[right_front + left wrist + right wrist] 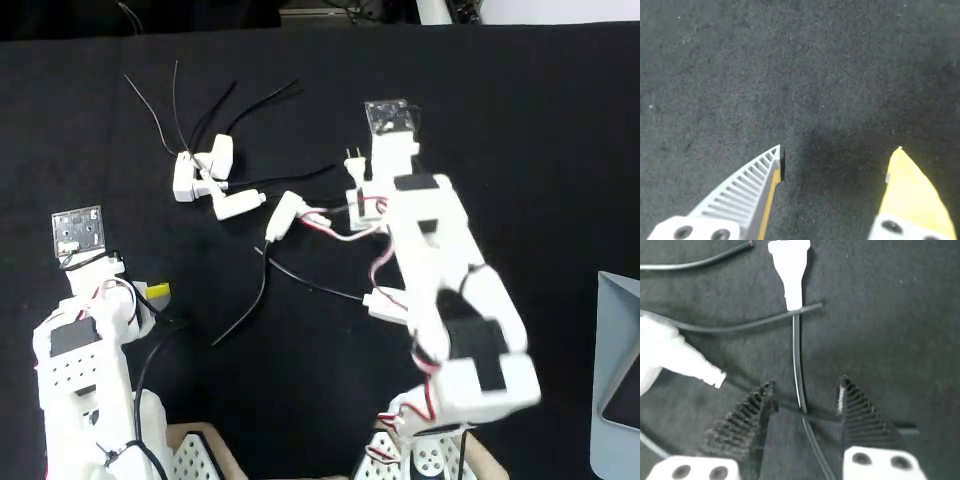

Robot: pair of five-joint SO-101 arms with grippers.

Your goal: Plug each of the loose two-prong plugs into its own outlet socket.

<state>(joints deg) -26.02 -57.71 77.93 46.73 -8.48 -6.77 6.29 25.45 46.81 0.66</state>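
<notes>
A white two-prong plug [790,265] lies on the black mat ahead of my right gripper [806,386]. Its thin black cable [799,375] runs back between the open fingers, which touch nothing. In the high view this plug [355,172] points its prongs away from the arms, just beyond the right gripper [356,200]. A second white plug [677,357] lies beside it, also visible from above [285,212]. More white plug and socket pieces [205,172] sit clustered farther left. My left gripper [840,155] hangs open over bare mat at the near left [150,293].
Loose black cables [250,290] cross the mat between the arms. A white outlet socket lies under the right arm. A grey box [615,380] stands at the right edge. The table's near edge carries both arm bases [200,455].
</notes>
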